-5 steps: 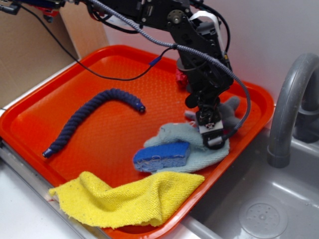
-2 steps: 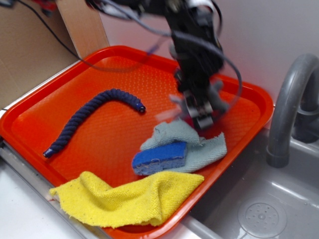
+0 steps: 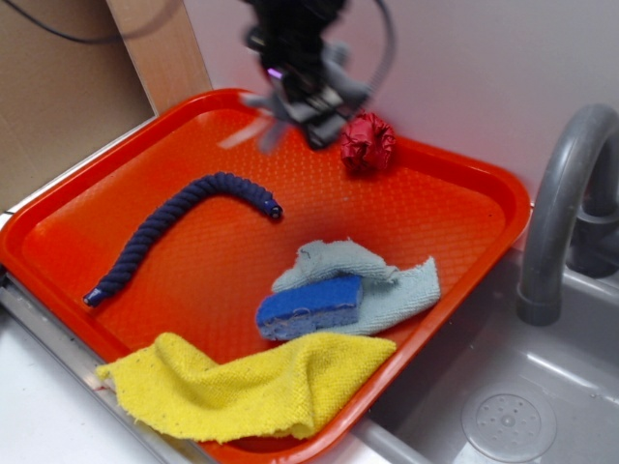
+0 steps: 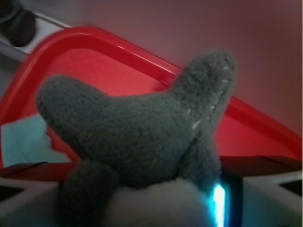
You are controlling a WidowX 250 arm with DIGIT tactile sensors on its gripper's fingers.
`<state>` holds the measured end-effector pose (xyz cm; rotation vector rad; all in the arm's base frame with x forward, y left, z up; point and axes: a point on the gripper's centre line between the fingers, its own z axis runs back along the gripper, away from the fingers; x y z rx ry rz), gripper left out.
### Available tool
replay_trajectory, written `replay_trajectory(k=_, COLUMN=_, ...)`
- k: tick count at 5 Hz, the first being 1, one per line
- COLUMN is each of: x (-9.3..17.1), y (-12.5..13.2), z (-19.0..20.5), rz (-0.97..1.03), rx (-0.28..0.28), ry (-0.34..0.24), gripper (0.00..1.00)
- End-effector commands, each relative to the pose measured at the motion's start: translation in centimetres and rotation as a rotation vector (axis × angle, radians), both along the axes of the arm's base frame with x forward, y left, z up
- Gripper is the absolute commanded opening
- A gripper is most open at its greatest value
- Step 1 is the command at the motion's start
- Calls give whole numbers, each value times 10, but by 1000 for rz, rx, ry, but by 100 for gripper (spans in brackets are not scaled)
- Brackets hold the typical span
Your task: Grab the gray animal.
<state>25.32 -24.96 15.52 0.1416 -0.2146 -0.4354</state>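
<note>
A second ago we were low over the cloth (image 3: 387, 290) near the tray's (image 3: 58, 227) right edge — now our gripper (image 3: 295, 97), clenched on the animal (image 4: 142, 137), hangs above the far edge beside the red ball (image 3: 368, 143) — grab apparently made.

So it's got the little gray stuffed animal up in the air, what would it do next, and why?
Probably just keep the gripper shut and hold steady. The gray animal fills the wrist view, and the exterior view, though blurred, shows it lifted above the orange tray, so the grab looks done.
</note>
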Motion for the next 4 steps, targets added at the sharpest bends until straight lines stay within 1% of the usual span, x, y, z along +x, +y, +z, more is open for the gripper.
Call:
replay_trajectory(k=1, x=-40, y=59, z=53, rz=246, rx=-63, ry=-3, gripper=0)
replay_trajectory(k=2, x=-46, y=83, z=64, rz=359, rx=-67, ry=-16, gripper=0)
replay_trajectory(k=3, x=-46, y=88, z=63, rz=450, rx=-68, ry=-69, gripper=0)
replay_trajectory(k=4, x=-46, y=88, z=63, rz=450, rx=-68, ry=-69, gripper=100)
